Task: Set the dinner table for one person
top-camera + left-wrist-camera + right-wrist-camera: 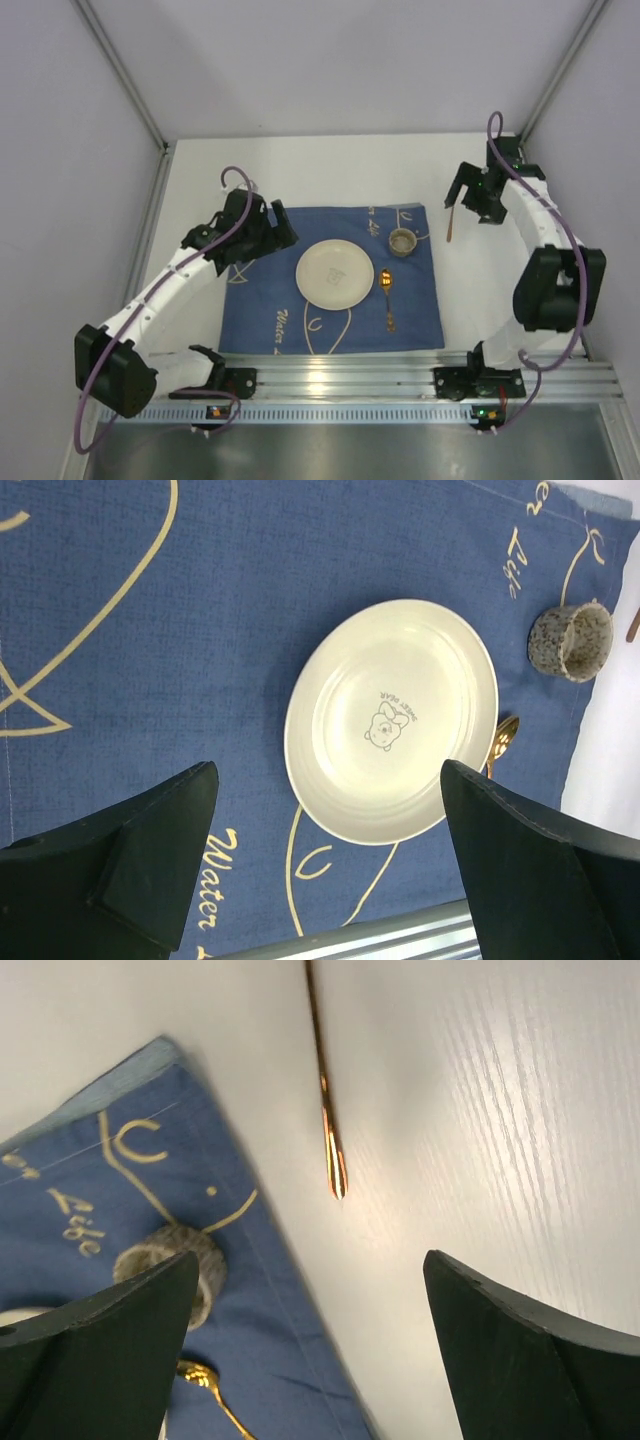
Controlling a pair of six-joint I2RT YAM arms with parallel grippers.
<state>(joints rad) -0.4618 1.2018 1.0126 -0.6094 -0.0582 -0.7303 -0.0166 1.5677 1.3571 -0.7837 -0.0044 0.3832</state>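
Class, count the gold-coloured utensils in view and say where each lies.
2. A spoon lies on the blue cloth, just right of the plate. A slim utensil lies on the bare table beyond the cloth's right edge. Others might be hidden.

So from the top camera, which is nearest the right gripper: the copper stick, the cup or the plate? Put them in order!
1. Copper stick, beside the right gripper, off the cloth.
2. Cup, cloth's far right corner.
3. Plate, middle of the cloth.
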